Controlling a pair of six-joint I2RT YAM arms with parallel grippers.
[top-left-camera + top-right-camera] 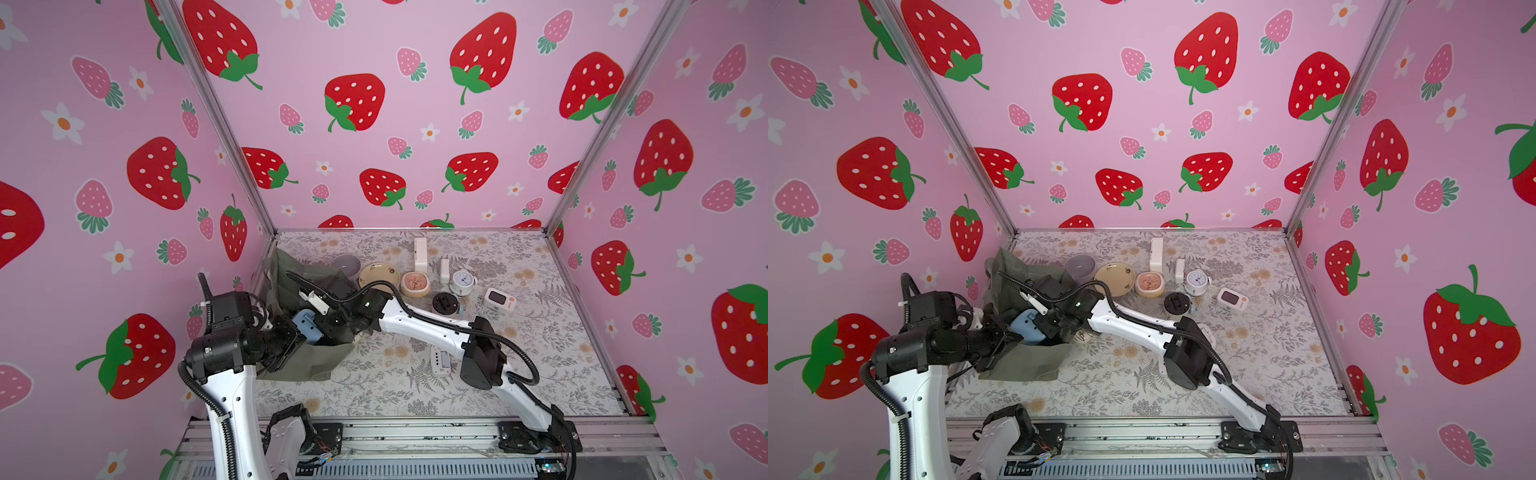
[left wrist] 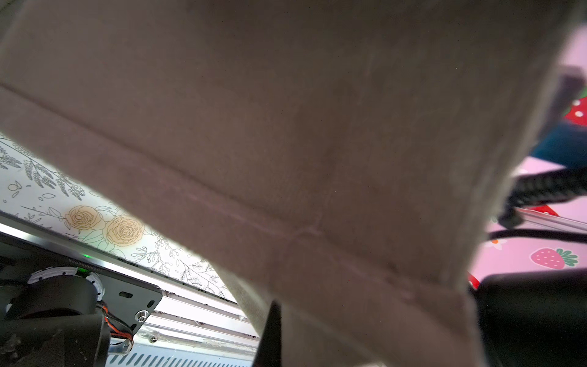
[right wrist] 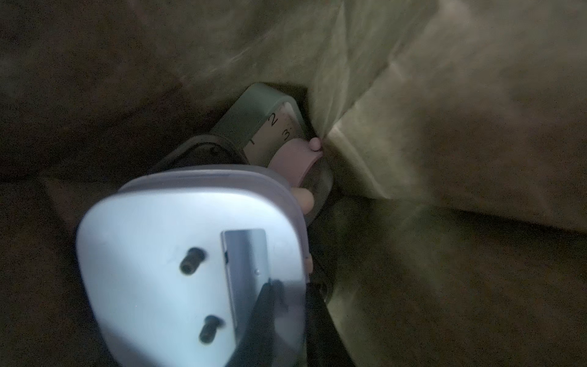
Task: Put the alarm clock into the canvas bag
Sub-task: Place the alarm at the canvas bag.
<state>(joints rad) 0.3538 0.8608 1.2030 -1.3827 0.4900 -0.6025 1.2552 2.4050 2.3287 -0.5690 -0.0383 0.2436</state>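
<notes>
**Both top views.** The canvas bag (image 1: 322, 361) (image 1: 1034, 363) sits at the left edge of the counter (image 1: 540, 353), mouth up. The left pincer (image 1: 300, 344) is at the bag's near rim. The right arm reaches across from the right, and the right pincer (image 1: 319, 328) is inside the mouth with the pale blue alarm clock (image 1: 306, 326) at its tip. The clock lies between the two pincers, below rim level. A round white clock (image 1: 462, 282) stands well apart on the counter.

**Left wrist.** Bag fabric (image 2: 317, 127) fills nearly the whole view, running down to one dark fingertip (image 2: 270, 330). The pincer is closed, pinching the rim cloth. I judge it is holding the mouth open.

**Right wrist.** The back of the alarm clock (image 3: 190, 270) faces the camera, showing two knobs and a battery cover. Bag walls (image 3: 444, 95) are on every side, so the clock is inside the bag. Dark fingers (image 3: 263, 317) sit on either side of its edge, and it looks gripped by that edge. Deeper in, a grey-green clock (image 3: 263, 111) rests against a fold in the wall.

**Judgement.**
- The clock lies straight ahead of the right pincer, its broad face across the line of reach.
- The bag floor is further along that same line.
- The right arm alone carries the clock.
- What remains is to release it and back out the way the arm came.
- The clock may land on the grey-green clock below.
</notes>
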